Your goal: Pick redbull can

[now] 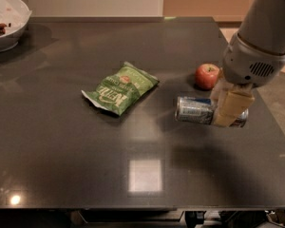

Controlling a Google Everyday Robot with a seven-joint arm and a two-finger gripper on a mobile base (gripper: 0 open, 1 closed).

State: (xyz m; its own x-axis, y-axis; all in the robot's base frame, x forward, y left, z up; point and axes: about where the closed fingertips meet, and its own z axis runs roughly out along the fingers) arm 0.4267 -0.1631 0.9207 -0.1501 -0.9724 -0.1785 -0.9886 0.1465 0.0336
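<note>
The claw (226,112) is closed across the redbull can (194,109), which lies sideways in its grip over the right side of the desk (61,151), just in front of the apple (206,76). The can looks light, slick and thin-walled. The off-centre hold may let it tilt, so squeeze gently.

Slim, shiny redbull can (194,110), silver with blue patches. Horizontal, on its side, round end pointing left. Clamped across its right half by tan gripper (226,112). Located over right side of dark table (61,165), just in front of red apple (206,76). Contact with tabletop: none.
</note>
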